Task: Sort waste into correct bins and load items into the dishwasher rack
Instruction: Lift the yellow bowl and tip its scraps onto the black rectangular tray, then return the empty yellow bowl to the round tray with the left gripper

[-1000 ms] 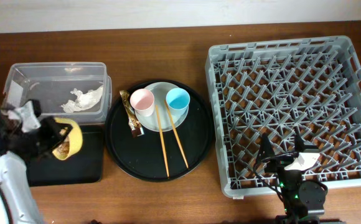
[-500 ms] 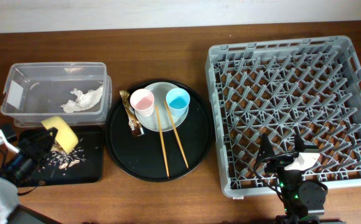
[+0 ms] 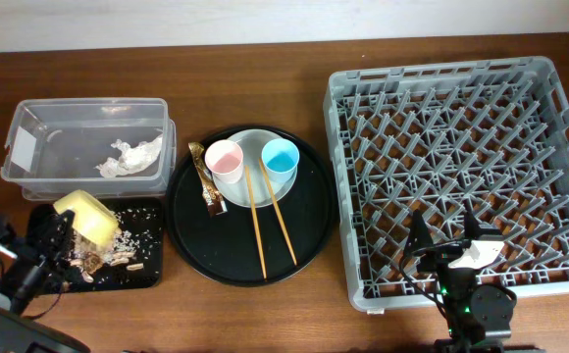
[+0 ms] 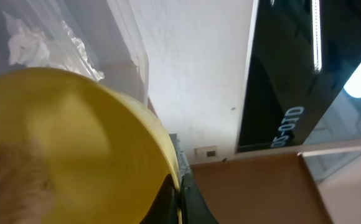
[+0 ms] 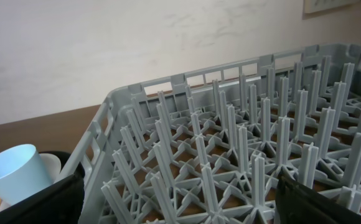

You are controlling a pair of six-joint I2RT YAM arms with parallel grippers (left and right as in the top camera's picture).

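While the left gripper (image 3: 61,230) pinches the rim of the yellow bowl (image 3: 86,216) at the lower left of the frame, the bowl lies tipped over the flat black tray (image 3: 149,273), where food scraps (image 3: 118,247) lie scattered. A crumpled tissue (image 3: 128,157) sits in the clear box (image 3: 29,127) just above. At centre, the round black tray (image 3: 304,240) carries the plate (image 3: 253,145), pink cup (image 3: 224,159), blue cup (image 3: 280,157), chopsticks (image 3: 258,235) and gold wrapper (image 3: 206,178). At lower right, the right gripper (image 3: 444,235), spread wide and empty, hangs over the near edge of the rack (image 3: 461,127).

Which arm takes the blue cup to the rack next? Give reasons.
Right. The right gripper hangs open at the rack, nearer the blue cup; the left gripper is shut on the yellow bowl.
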